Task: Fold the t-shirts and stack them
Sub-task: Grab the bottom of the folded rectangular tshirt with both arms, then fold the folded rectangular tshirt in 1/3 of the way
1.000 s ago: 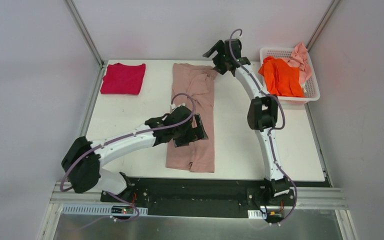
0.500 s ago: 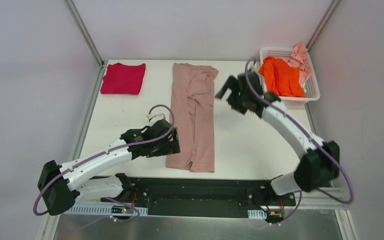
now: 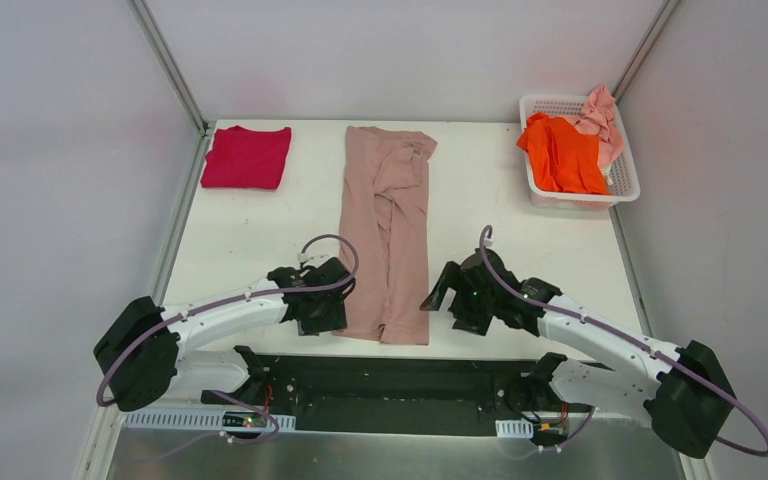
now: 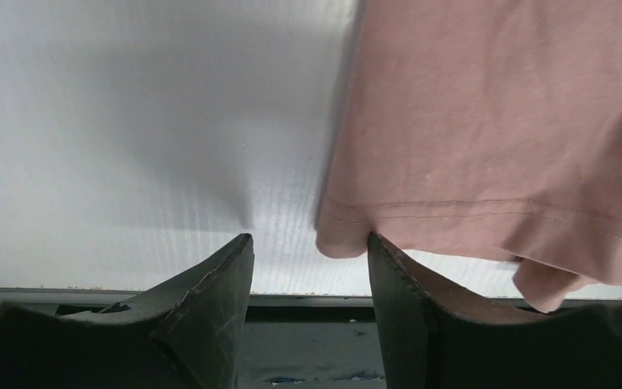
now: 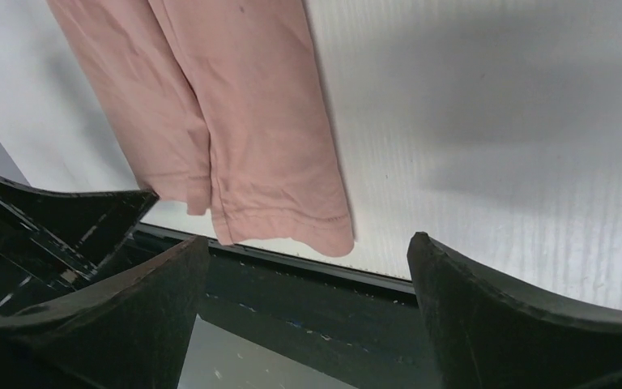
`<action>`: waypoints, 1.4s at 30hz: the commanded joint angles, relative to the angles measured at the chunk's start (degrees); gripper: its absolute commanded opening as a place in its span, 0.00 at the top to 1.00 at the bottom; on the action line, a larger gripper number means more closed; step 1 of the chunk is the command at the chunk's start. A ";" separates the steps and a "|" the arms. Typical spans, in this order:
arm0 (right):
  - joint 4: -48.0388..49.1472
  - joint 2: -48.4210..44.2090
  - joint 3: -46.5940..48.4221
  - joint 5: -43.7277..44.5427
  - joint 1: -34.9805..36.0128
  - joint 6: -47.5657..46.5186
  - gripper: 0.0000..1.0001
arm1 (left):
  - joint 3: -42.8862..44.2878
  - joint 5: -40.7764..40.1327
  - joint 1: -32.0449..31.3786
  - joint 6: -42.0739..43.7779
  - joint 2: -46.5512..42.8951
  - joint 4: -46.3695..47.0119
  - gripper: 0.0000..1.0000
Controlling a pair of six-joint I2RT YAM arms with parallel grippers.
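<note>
A long dusty-pink beige t-shirt (image 3: 385, 230) lies folded lengthwise down the middle of the table. My left gripper (image 3: 326, 314) sits at its near-left hem corner. In the left wrist view the jaws (image 4: 308, 237) stand partly apart over bare table, and the beige hem corner (image 4: 344, 239) touches the right fingertip (image 4: 377, 243). My right gripper (image 3: 450, 298) hovers wide open just right of the near-right hem corner (image 5: 324, 239), with nothing between its fingers (image 5: 309, 237). A folded crimson t-shirt (image 3: 247, 157) lies at the far left. Orange (image 3: 563, 152) and pale pink (image 3: 600, 118) t-shirts sit in the basket.
The white lattice basket (image 3: 625, 185) stands at the far right corner. The table's near edge and a dark rail (image 5: 316, 300) run just below both grippers. Grey walls enclose the table on three sides.
The right arm swung from the shirt's far end down to its near-right corner. The left arm slid back to the near-left corner, and its jaws narrowed.
</note>
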 commanded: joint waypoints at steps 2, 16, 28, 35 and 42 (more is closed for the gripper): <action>4.44 3.00 -2.60 1.55 6.69 6.73 0.04 | -4.49 -1.02 0.28 -3.72 -3.66 3.03 0.47; 5.59 13.08 -2.17 9.79 16.26 11.24 0.32 | -9.84 0.91 0.28 -4.83 -1.50 13.88 1.00; 6.26 11.03 -6.62 11.86 21.70 13.50 1.00 | -18.48 7.77 0.24 -9.05 -11.05 13.50 1.00; 7.11 4.82 -8.28 10.95 26.77 14.06 1.00 | -19.74 10.44 -0.16 -11.45 -25.80 5.46 1.00; 4.39 -1.91 -5.65 16.31 26.81 10.95 1.00 | -14.93 7.21 -0.17 -9.81 -32.44 0.78 1.00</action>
